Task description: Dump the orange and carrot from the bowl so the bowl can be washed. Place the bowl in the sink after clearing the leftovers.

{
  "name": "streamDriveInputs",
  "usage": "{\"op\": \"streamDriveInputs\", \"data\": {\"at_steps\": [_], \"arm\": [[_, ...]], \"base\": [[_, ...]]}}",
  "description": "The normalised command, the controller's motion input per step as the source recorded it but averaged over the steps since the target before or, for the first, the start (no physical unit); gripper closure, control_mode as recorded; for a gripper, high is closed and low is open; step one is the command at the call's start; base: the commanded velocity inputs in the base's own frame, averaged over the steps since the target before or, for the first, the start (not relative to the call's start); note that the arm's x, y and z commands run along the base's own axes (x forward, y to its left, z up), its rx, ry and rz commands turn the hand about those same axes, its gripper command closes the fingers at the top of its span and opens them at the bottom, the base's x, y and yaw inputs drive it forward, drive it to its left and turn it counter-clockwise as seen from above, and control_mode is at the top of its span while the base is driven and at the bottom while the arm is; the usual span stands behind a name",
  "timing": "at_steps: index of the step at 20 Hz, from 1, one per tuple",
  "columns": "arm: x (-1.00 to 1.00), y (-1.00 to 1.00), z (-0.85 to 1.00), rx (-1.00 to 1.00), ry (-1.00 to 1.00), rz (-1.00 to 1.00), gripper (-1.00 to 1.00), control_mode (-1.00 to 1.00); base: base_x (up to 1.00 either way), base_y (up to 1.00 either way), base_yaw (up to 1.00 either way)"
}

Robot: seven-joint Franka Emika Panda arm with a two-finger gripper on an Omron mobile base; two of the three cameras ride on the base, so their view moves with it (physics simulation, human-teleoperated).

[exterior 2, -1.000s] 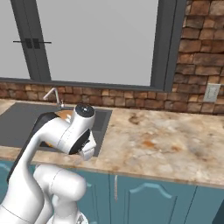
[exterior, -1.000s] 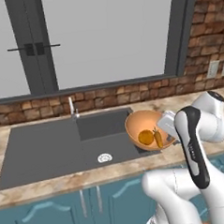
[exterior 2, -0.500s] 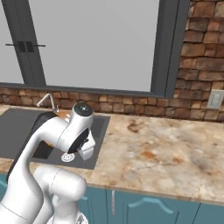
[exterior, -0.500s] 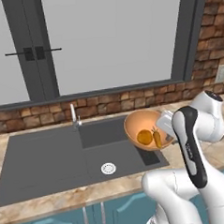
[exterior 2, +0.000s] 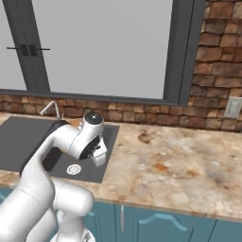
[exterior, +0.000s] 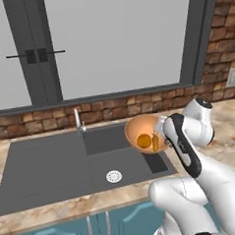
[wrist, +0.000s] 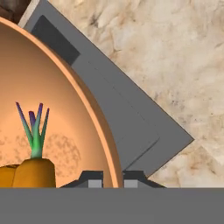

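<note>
The orange-tan bowl (exterior: 145,133) hangs tilted above the dark grey sink (exterior: 53,167), at its right end, with the orange (exterior: 144,140) and the green-topped carrot (exterior: 155,141) inside.

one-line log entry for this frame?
phase: bowl lifted, not dumped | jaws: shut on bowl rim | orange, carrot: in bowl | bowl: tilted, above sink right part

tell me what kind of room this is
A rendered kitchen, by the look of it: a dark grey sink with a small faucet set in a marbled stone counter, teal cabinet doors below, brick backsplash and a large window behind.
</note>
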Motion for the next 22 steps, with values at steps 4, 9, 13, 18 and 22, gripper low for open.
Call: {"op": "streamDriveInputs", "data": {"at_steps": [4,9,13,18,22], "arm": [[0.98,-0.11,-0.27,0.0,0.2,0.0,1.0,-1.0],[0.82,-0.01,-0.34,-0.01,0.17,0.0,1.0,-1.0],[0.15,0.0,-0.06,0.0,0.01,0.0,1.0,-1.0],[0.11,0.0,-0.39,-0.09,0.0,0.0,1.0,-1.0],[0.04,0.01,-0.35,-0.12,-0.04,0.0,1.0,-1.0]], "base": [[0.0,0.0,0.0],[0.0,0.0,0.0],[0.0,0.0,0.0],[0.0,0.0,0.0],[0.0,0.0,0.0]]}}
